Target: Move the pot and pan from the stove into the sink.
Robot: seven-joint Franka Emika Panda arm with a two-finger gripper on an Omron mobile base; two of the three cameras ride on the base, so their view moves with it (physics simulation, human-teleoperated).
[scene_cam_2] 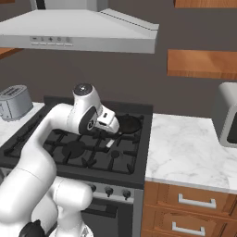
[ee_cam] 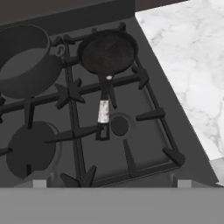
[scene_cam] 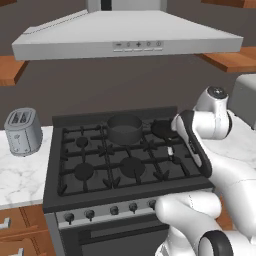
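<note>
On the stove, flanked by a toaster on the left table, the pot is seen at the back centre and the pan just right of it, while the gripper is held wide above them, grasping nothing.
</note>
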